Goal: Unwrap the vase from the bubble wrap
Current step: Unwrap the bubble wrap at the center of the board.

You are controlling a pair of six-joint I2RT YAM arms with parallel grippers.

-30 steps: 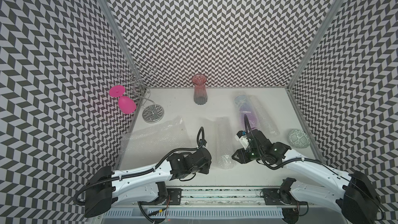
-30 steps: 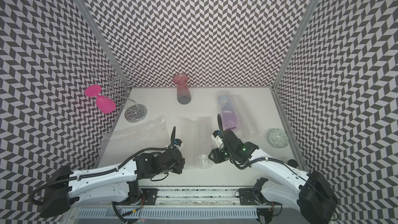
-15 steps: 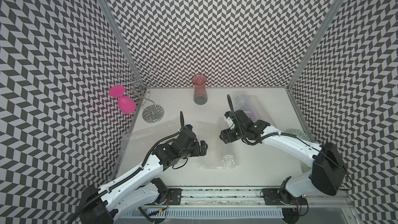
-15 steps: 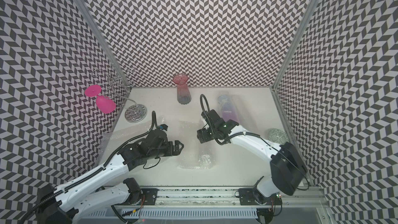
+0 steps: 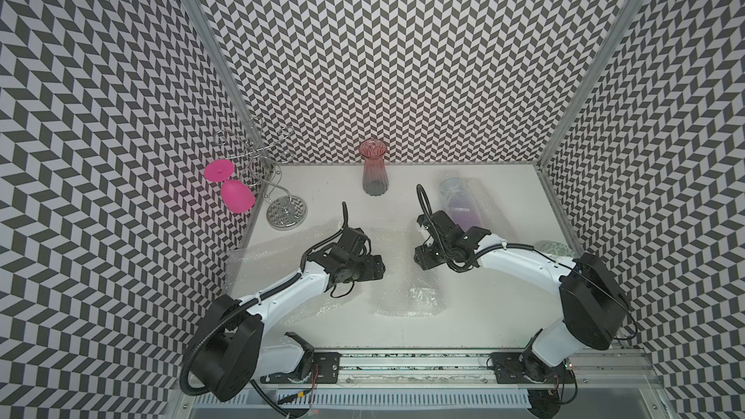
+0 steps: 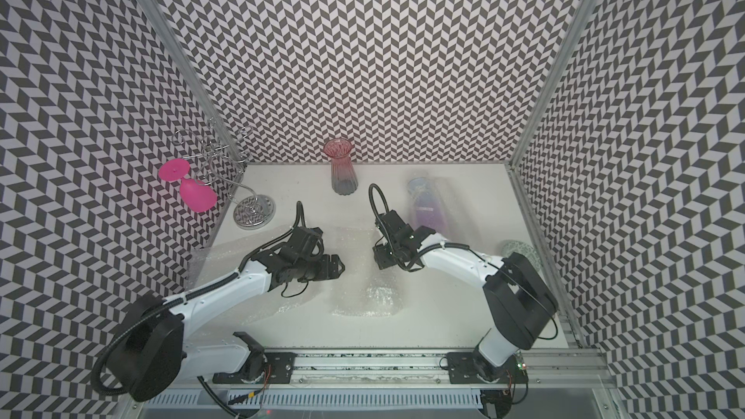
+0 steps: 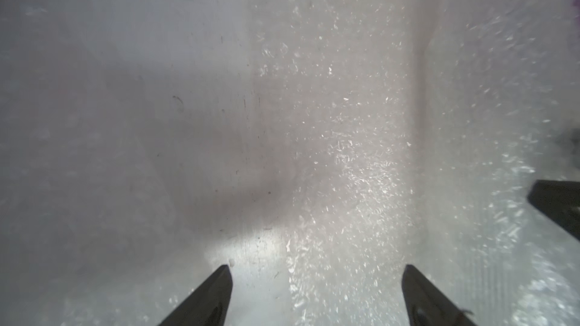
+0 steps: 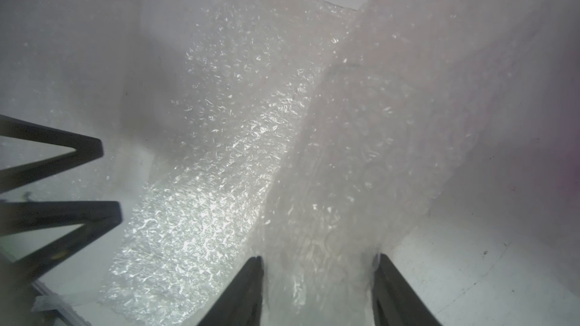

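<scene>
Bubble wrap (image 8: 238,158): light, limp, slippery
Best pinched at an edge; left gripper (image 7: 317,266) spread, right gripper (image 8: 320,257) astride a fold, grip unclear.

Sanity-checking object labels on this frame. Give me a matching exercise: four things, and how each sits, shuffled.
Things: 1 red vase; 2 wrapped vase; 3 pink glass; 4 loose bubble wrap
States: a hung upside down on the wire rack; b crumpled on the table, near the front; c upright by the back wall; d lying on its side
Pairs: 1-c; 2-d; 3-a; 4-b
</scene>
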